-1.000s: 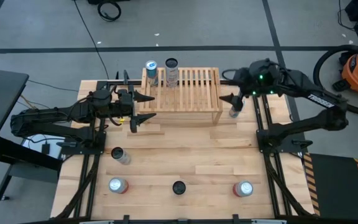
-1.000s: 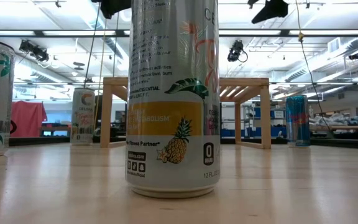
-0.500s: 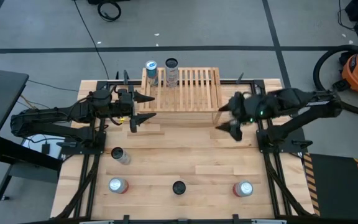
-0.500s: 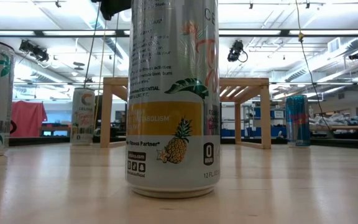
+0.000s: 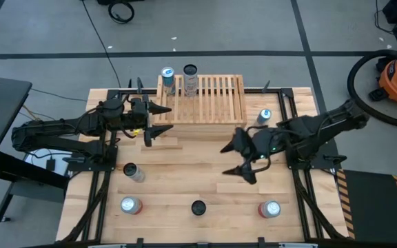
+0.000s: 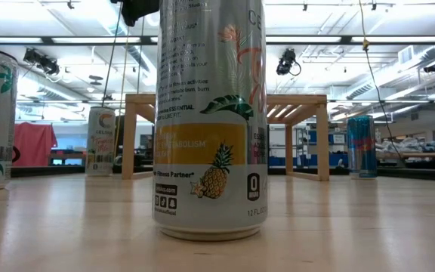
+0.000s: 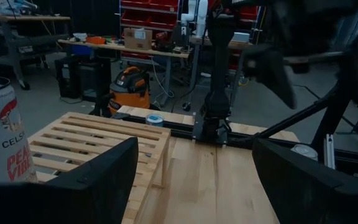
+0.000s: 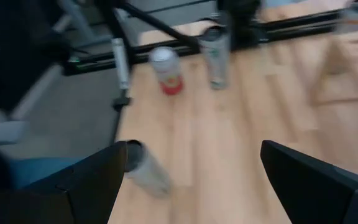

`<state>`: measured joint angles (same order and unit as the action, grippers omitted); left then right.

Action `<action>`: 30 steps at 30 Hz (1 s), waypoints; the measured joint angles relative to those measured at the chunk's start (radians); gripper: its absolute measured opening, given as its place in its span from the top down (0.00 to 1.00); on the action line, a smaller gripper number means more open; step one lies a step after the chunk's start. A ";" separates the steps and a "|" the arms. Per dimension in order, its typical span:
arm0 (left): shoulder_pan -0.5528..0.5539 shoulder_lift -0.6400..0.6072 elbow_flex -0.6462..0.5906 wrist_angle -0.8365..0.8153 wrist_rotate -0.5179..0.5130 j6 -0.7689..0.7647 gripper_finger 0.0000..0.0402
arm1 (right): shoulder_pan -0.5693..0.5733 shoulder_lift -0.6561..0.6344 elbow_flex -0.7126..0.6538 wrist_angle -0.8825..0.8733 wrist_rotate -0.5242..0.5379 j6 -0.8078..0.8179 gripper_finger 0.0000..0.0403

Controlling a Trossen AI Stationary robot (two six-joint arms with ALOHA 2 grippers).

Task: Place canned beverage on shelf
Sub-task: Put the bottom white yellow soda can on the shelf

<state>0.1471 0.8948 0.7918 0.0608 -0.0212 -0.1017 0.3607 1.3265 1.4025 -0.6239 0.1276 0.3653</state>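
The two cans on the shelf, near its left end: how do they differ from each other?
In the high view, the blue-top can has a light blue lid, while the dark-top can has a dark lid. The blue-top can stands at the left edge of the shelf, and the dark-top can stands further in. The blue-top can looks shorter, with less side showing. Both stand upright along the back of the shelf, untouched by either arm.

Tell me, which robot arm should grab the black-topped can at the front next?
Probably the right. Its open end effector is empty and hangs over the middle of the table, nearest the black-topped can. The left end effector, also open and empty, sits back beside the shelf.
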 joint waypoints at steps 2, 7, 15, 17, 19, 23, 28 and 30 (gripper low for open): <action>0.000 0.000 0.000 0.000 0.000 0.000 0.21 | 0.001 0.024 0.000 0.029 -0.065 -0.001 0.06; 0.000 0.000 0.000 0.000 0.000 0.000 0.21 | 0.027 0.105 0.000 0.062 -0.094 -0.023 0.06; 0.000 0.001 0.000 -0.002 0.000 -0.027 0.21 | 0.105 0.266 0.000 0.253 -0.095 -0.097 0.06; 0.000 0.001 0.000 -0.013 0.000 -0.028 0.21 | 0.127 0.302 0.000 0.297 -0.098 -0.129 0.06; 0.000 0.001 0.000 -0.025 0.000 -0.044 0.21 | 0.143 0.336 0.000 0.310 -0.127 -0.182 0.06; 0.000 0.001 0.000 -0.042 0.000 -0.072 0.21 | 0.158 0.399 0.000 0.310 -0.226 -0.267 0.06; 0.000 0.001 0.000 -0.044 0.000 -0.079 0.21 | 0.157 0.460 0.000 0.320 -0.268 -0.373 0.06; 0.000 0.001 0.000 -0.044 0.000 -0.092 0.21 | 0.155 0.469 0.000 0.318 -0.268 -0.421 0.06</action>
<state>0.1472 0.8955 0.7919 0.0170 -0.0212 -0.1934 0.5159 1.7951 1.4029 -0.3054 -0.1406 -0.0554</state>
